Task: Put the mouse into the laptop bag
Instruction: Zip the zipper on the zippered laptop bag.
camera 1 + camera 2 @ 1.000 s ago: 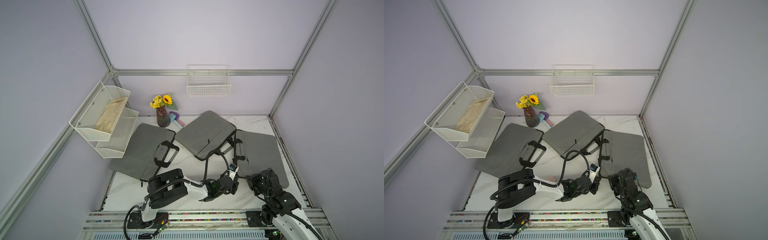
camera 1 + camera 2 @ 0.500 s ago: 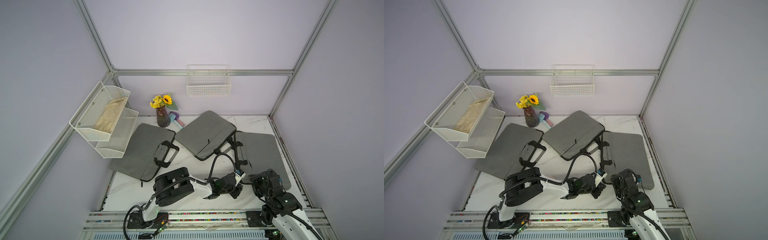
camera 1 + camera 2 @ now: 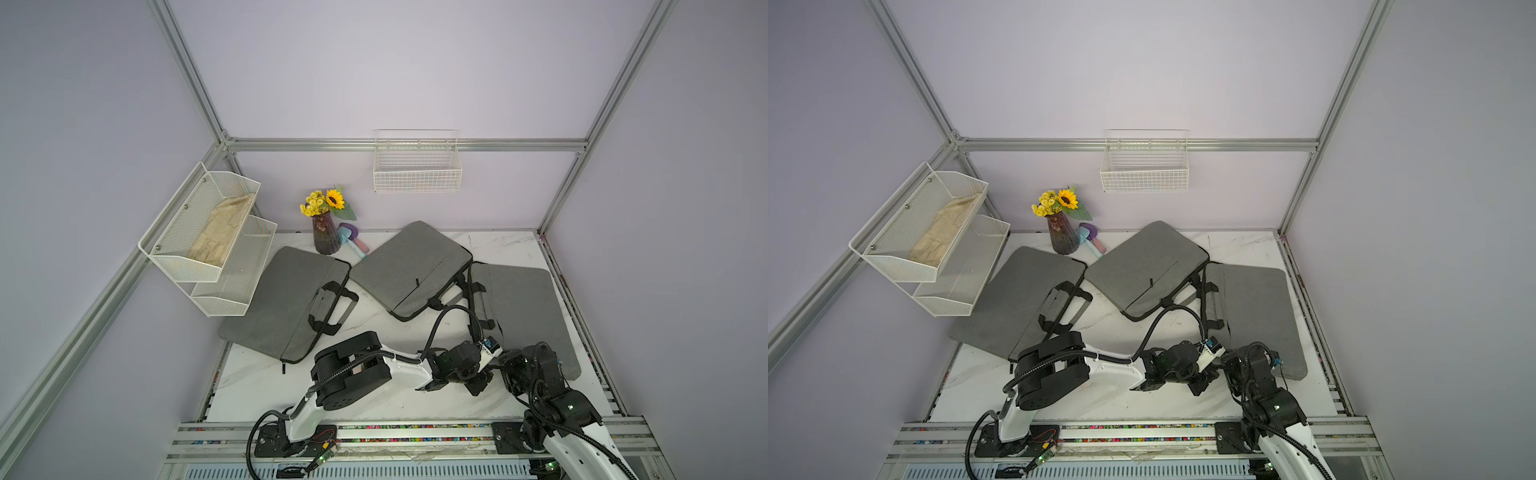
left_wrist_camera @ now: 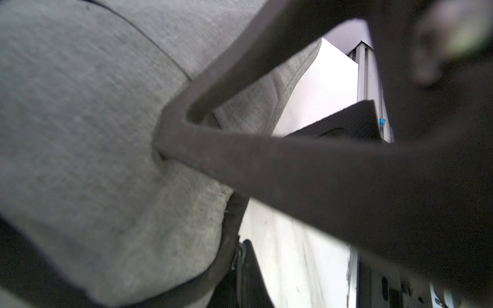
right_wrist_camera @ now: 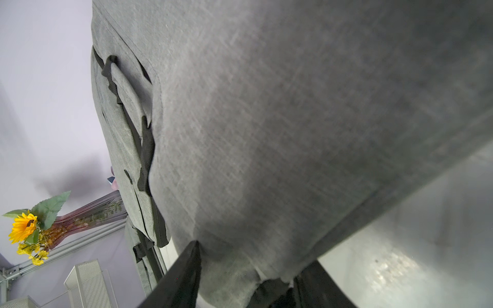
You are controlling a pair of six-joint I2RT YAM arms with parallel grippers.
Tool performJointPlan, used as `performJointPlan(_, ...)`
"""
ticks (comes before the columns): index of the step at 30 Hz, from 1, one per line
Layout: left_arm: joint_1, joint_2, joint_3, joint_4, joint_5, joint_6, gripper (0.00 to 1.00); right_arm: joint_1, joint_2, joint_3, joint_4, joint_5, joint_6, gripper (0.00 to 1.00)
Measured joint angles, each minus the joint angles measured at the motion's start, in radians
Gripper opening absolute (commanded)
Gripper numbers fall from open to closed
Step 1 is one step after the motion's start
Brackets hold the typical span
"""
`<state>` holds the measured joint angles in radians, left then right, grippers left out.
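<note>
Two arms converge on the near left corner of the right laptop bag (image 3: 528, 307), the grey bag lying flat on the marble tabletop (image 3: 257, 382). The left arm (image 3: 399, 365) lies low and stretched out sideways toward that corner, elbow folded on the side away from the bag, and its black cable (image 3: 453, 309) loops over the bag's handles. The left gripper (image 4: 165, 144) is closed. In the left wrist view its dark fingers (image 4: 280, 165) meet in a point that dents the grey cloth, but I cannot tell whether any cloth is caught. The right arm (image 3: 557, 399) is bunched up tight just in front of the bag's near edge. The right gripper (image 5: 248, 256) has its jaws apart, with the bag's corner between them.

Only a pinkish patch of the mouse (image 3: 360, 369) shows, through the left arm's elbow, well to the left of the right laptop bag and outside it.

A middle laptop bag (image 3: 409, 268) overlaps the right bag's far left corner, and a left laptop bag (image 3: 291, 303) lies further left. Beyond these, further from the right bag, stands a vase of sunflowers (image 3: 325, 235) with a small pastel thing (image 3: 352, 243) beside it. A two-tier mesh shelf (image 3: 245, 286) holding a beige cloth (image 3: 222, 228) hangs furthest left, and a wire basket (image 3: 417, 176) hangs on the back wall.
</note>
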<state>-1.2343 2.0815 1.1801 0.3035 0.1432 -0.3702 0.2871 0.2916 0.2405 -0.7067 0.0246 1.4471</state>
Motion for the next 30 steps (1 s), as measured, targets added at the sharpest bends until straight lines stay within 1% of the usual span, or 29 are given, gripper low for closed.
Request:
performJointPlan(1,0.002,-0.003,0.0,-0.004,0.003,0.002,0.0,0.0,0.0,-0.003,0.006,-0.005,-0.001,0.56)
performJointPlan(2,0.004,-0.006,0.0,-0.013,0.006,0.008,0.0,-0.001,0.0,-0.011,0.019,-0.013,-0.002,0.51)
performJointPlan(4,0.005,-0.014,0.0,-0.03,0.005,0.016,0.0,-0.001,0.003,-0.031,0.043,-0.026,-0.003,0.24)
performJointPlan(5,0.006,-0.018,0.0,-0.038,0.001,0.019,0.0,-0.001,0.008,-0.039,0.051,-0.032,-0.006,0.05)
performJointPlan(6,0.01,-0.021,0.0,-0.045,-0.005,0.023,0.0,-0.001,0.017,-0.046,0.053,-0.036,-0.01,0.0)
performJointPlan(10,0.015,-0.029,0.0,-0.061,-0.017,0.024,0.0,-0.001,0.047,-0.041,0.059,-0.039,-0.01,0.0)
performJointPlan(14,0.027,-0.047,0.0,-0.059,-0.013,0.022,0.0,-0.001,0.067,0.006,0.017,-0.005,-0.018,0.0)
performJointPlan(21,0.082,-0.1,-0.016,-0.049,0.042,0.015,0.0,0.001,0.108,0.078,-0.027,0.052,-0.048,0.0)
performJointPlan(30,0.129,-0.095,-0.015,-0.064,0.119,0.031,0.0,0.002,0.075,0.104,-0.085,0.114,-0.066,0.0)
